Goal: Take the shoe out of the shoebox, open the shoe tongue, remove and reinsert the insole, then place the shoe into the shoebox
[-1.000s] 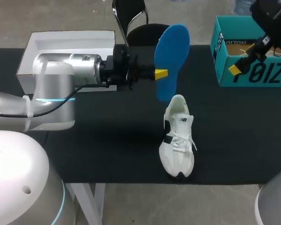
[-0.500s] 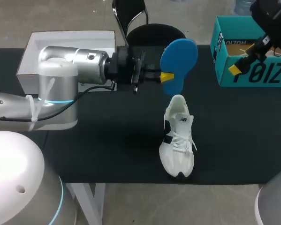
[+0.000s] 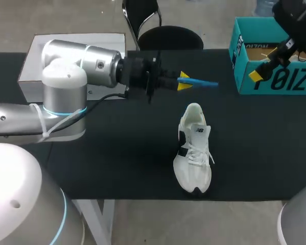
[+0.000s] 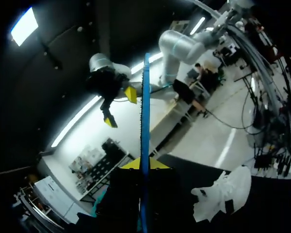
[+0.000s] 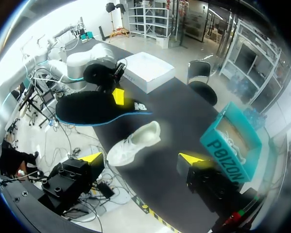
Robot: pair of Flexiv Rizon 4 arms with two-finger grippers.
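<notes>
Our left pincer (image 3: pixel 183 81) grips the flat blue foam insole (image 3: pixel 203 82) by one end, in the air just past the heel of the white lace-up shoe (image 3: pixel 193 150). It lies crosswise to the shoe, which rests on the black surface (image 3: pixel 117 153). Our right pincer (image 5: pixel 143 158) hangs open, farther off, by the teal cardboard shoebox (image 3: pixel 275 81) with big black letters.

One white sneaker (image 3: pixel 192 153) and one blue insole (image 3: pixel 203 82) are in view. There are two boxes: one teal shoebox (image 3: pixel 275 81) at the far right and one white box (image 3: pixel 81 38) at the far left. One table (image 3: pixel 117 153) carries them. Two robot arms come in, one left arm (image 3: pixel 71 66) and one right arm (image 3: pixel 296 20), with one claw apiece: the left claw (image 3: pixel 183 81) and the right claw (image 5: pixel 141 158). Each claw has two yellow-tipped fingers (image 5: pixel 89 158), four in all.
</notes>
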